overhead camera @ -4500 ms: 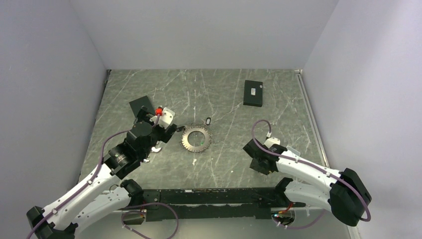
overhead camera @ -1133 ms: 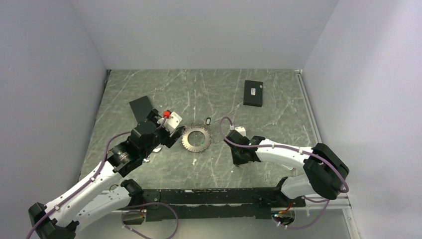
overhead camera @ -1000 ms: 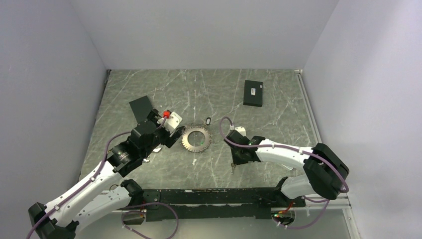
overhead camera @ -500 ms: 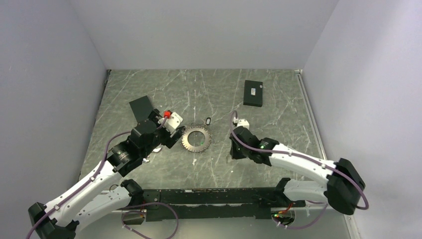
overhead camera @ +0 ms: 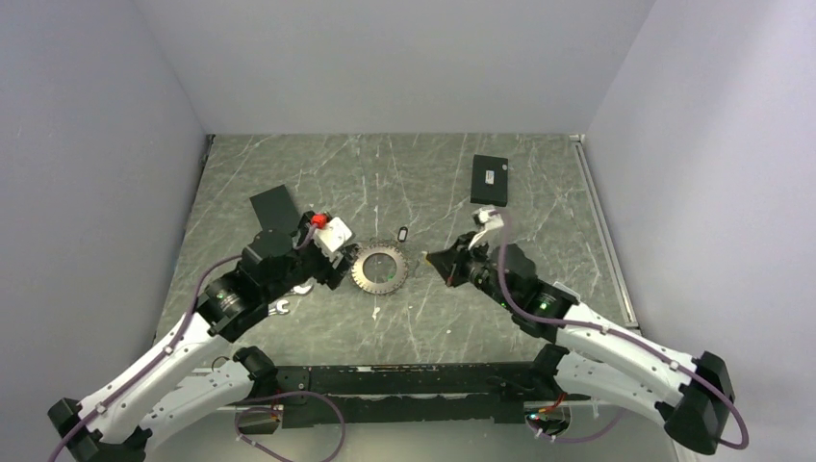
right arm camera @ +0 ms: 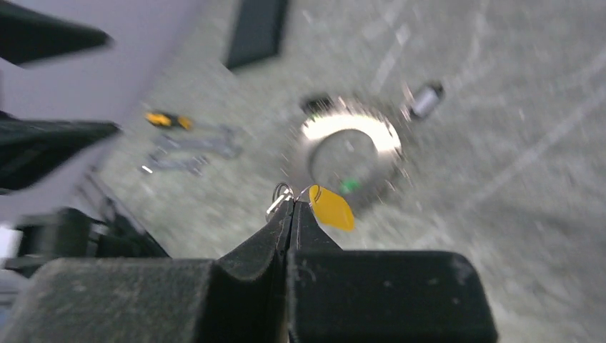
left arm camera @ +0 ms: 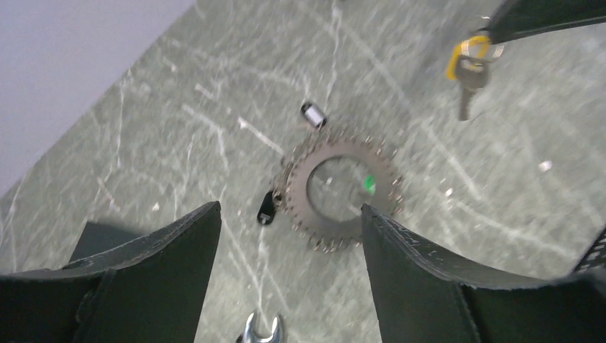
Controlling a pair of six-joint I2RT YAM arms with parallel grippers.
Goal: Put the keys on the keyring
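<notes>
The keyring [overhead camera: 378, 269], a thin silver loop with small teeth, lies flat mid-table; it also shows in the left wrist view [left arm camera: 339, 189] and the right wrist view [right arm camera: 350, 150]. My right gripper [overhead camera: 433, 258] [right arm camera: 291, 207] is shut on a small wire loop carrying the keys, with the orange-yellow key head [right arm camera: 331, 207] hanging at its tip. The keys [left arm camera: 468, 68] hang above the table just right of the keyring. My left gripper [overhead camera: 332, 265] [left arm camera: 288, 211] is open and empty just left of the keyring.
A silver wrench [overhead camera: 282, 307] [left arm camera: 261, 332] lies below the left gripper. A small black oval tag [left arm camera: 266, 209] touches the keyring's left side, and a small white-faced tag [overhead camera: 403, 233] lies behind it. A black box [overhead camera: 490, 180] sits at the back right and a black square [overhead camera: 274, 205] at the back left. An orange-handled screwdriver [right arm camera: 169, 120] lies at the left.
My right gripper closed on the keys at the table front, lifted them and swung up toward the keyring's right side. My left gripper moved slightly toward the keyring, uncovering the wrench.
</notes>
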